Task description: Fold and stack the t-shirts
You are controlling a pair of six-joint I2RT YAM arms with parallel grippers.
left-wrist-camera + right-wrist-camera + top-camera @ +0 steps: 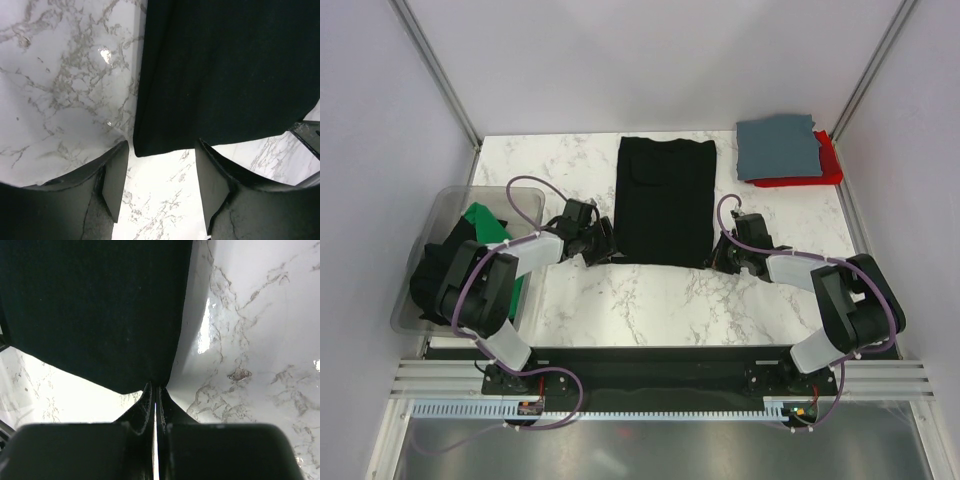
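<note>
Left tool (161, 150) stood wide, straddling the 7 o'clock corner of the black t-shirt (665, 200) on the worktop (620, 300); right tool (156, 390) was closed, seemingly pinching the 5 o'clock corner, presumably so both could carry the hem toward 12 for a fold.

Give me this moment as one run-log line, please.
black shirt: folded strip, centre | left gripper: open at near corner | right gripper: shut on near corner
</note>
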